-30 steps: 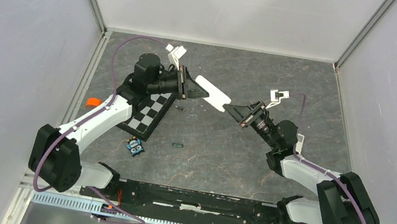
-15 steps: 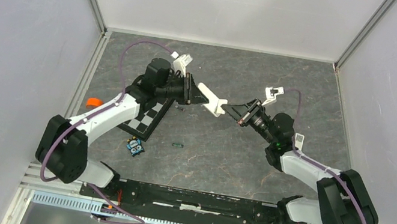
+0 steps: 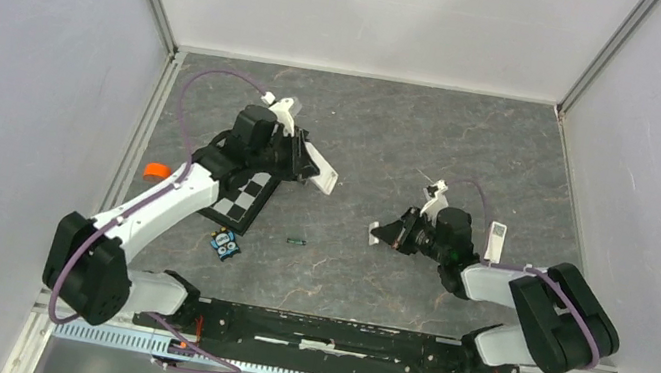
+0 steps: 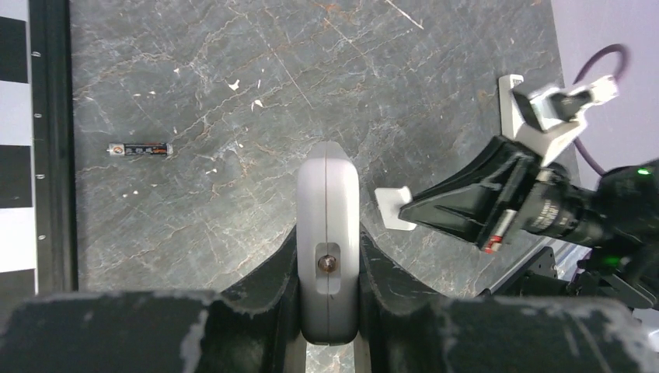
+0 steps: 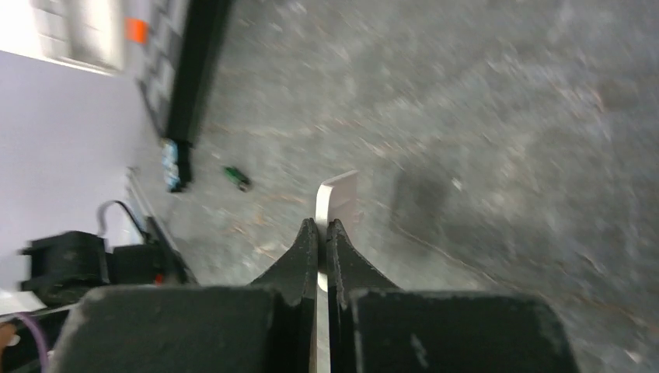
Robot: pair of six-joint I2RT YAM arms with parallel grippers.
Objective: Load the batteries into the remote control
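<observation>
Left pincer (image 4: 328,237) clamped on remote control (image 4: 327,183), near end hidden, right pincer (image 5: 322,230) clenched on white piece (image 5: 339,196), we discern one battery (image 5: 238,178), clearly.

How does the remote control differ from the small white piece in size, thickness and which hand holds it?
Size: the remote control is a long bar; the small white piece is far shorter. Thickness: the remote control is chunky, the piece thin and flat. Holder: the left hand grips the remote control, the right hand pinches the piece. Both are white.
</observation>
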